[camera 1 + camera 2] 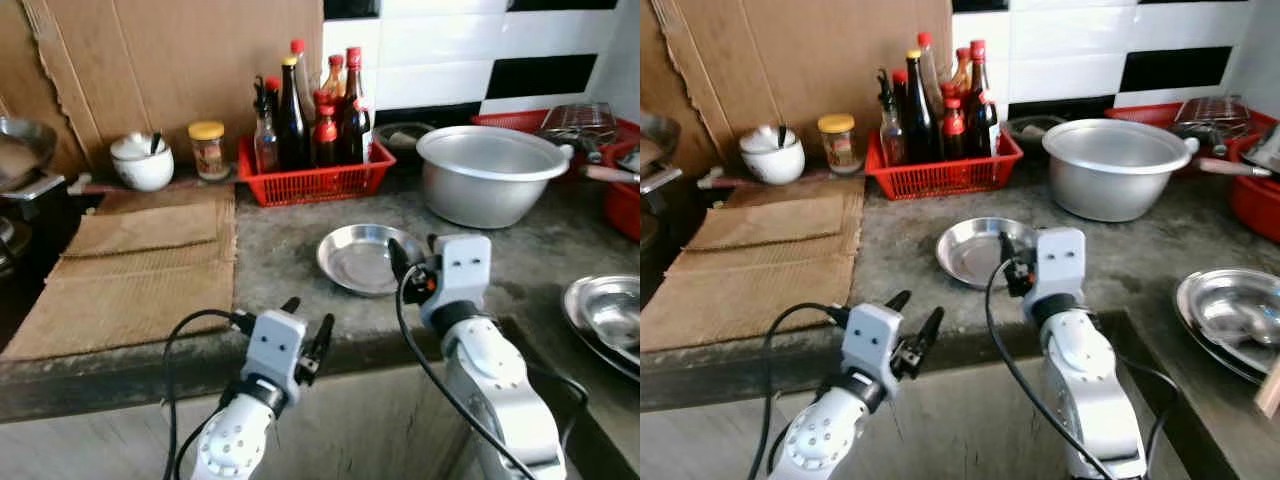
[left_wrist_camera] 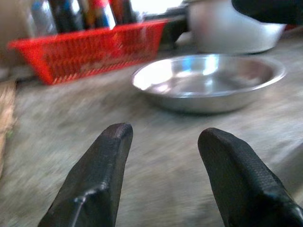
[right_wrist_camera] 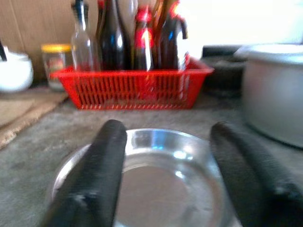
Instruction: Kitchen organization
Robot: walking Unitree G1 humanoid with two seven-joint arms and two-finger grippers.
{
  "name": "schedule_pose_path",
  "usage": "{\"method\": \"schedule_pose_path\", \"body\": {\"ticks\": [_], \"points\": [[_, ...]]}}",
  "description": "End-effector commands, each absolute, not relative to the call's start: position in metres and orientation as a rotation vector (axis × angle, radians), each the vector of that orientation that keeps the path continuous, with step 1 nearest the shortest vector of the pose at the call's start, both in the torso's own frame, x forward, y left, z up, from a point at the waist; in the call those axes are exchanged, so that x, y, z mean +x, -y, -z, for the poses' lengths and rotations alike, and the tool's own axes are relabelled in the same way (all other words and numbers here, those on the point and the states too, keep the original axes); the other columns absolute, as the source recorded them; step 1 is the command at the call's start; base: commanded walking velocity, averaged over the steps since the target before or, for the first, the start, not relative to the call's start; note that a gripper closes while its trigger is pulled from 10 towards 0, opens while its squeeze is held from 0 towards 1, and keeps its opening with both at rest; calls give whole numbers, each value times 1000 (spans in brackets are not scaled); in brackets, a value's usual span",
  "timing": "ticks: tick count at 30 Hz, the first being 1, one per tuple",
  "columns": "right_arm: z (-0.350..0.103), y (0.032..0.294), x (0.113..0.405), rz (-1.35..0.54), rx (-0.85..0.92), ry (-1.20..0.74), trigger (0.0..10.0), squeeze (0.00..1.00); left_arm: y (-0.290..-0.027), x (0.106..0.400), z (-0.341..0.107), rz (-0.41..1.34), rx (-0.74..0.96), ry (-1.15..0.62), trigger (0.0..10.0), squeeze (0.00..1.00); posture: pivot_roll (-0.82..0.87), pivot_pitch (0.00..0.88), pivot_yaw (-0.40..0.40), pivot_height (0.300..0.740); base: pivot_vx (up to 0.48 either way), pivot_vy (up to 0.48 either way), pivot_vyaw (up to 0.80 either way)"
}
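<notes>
A small round steel dish lies on the grey stone counter, in front of a red basket of sauce bottles. My right gripper hovers open at the dish's near right rim. In the right wrist view its two black fingers straddle the dish without touching it. My left gripper is open at the counter's front edge, short of the dish, with nothing between its fingers.
A large aluminium bowl stands behind and to the right of the dish. Steel plates lie at the right edge, with red trays behind them. Cardboard sheets cover the left counter, with a white bowl and a jar behind.
</notes>
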State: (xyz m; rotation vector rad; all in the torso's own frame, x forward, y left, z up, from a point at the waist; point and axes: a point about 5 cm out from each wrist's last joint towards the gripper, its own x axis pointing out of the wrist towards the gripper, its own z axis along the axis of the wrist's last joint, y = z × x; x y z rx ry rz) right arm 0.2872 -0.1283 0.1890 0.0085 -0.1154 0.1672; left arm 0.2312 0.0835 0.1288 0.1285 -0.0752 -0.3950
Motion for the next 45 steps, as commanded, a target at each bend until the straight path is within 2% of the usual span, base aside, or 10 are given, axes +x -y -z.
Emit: {"method": "schedule_pose_path", "body": {"ticks": [1,5,6,7,13,19,26,36,42,45], "points": [[-185,139,291,-138,10,66,10000,1000,-80,230,-129,401,122,72,10000,0,37,0,-18,740,0,0,0],[-185,143,300,-112,0,10,10000,984,-79,230,-128,407,120,69,10000,0,36,0,-20,740,0,0,0],[-187,143,303,-96,2,0,10000,192,-79,230,-129,408,119,69,10000,0,36,0,-20,740,0,0,0],[-190,146,313,-42,17,-43,10000,0,-79,230,-129,411,122,71,10000,0,38,1,-24,740,0,0,0],[-200,146,325,-87,42,-133,10000,0,-79,230,-129,401,120,70,10000,0,39,2,-30,740,0,0,0],[-205,150,335,-66,103,-207,10000,0,-79,229,-127,398,122,64,10000,0,39,5,-35,740,0,0,0],[-201,152,346,-43,96,-351,10000,0,-79,229,-127,396,123,64,10000,0,40,5,-38,740,0,0,0],[-202,158,355,-9,92,-417,10000,0,-79,228,-126,397,111,64,10000,0,44,3,-46,740,0,0,0],[-190,154,353,-35,133,-578,10000,0,-78,228,-126,397,114,64,10000,0,43,1,-49,740,0,0,0],[-193,155,356,-25,139,-581,10000,0,-78,228,-126,398,116,64,10000,0,41,1,-46,740,0,0,0]]}}
